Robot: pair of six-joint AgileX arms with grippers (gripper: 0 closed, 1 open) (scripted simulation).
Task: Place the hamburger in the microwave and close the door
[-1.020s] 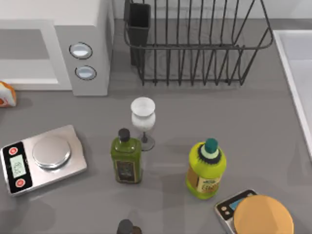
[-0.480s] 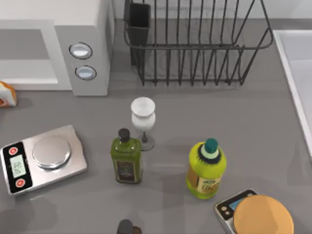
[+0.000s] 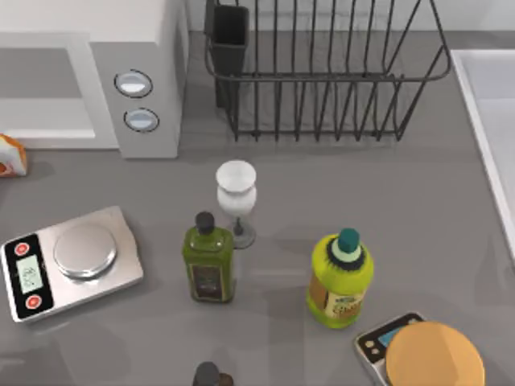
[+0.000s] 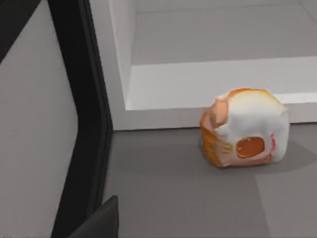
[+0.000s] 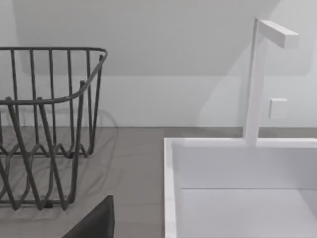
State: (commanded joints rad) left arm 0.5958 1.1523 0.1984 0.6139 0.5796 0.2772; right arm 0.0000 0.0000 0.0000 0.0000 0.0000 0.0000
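Hamburger (image 3: 10, 156) position: on the grey table (image 3: 402, 209) at the far left edge of the top view, just in front of the microwave (image 3: 88, 72) and close to its open front cavity, not inside it. From above it is cut off by the frame edge. My left wrist view shows the hamburger (image 4: 245, 128) whole: a squat, rounded, nearly boxy lump with no marked long axis, resting on the table just beside the white sill of the microwave (image 4: 213, 89). Its white face with an orange oval patch points toward my left wrist camera, and the orange-tan bun shows along the top and one side.

Microwave: white body at the table's top left, grey side panel with two round silvery-blue knobs (image 3: 133, 83) stacked one behind the other. The cavity is open. A dark upright frame with a pale panel (image 4: 34, 129) stands close beside the cavity in my left wrist view; I cannot tell whether this is the door.

Tool state: a dark part, possibly a tool finger, shows in each wrist view. Whether my left or right tool is apart or together, I cannot tell.

Other items: silver scale (image 3: 68, 261) at lower left, green oil bottle (image 3: 209, 261), white goblet (image 3: 236, 197), yellow-green bottle (image 3: 340, 277), second scale (image 3: 422, 354) carrying a tan disc, black wire rack (image 3: 322, 72) at the back, white sink (image 5: 237, 183) at the right.
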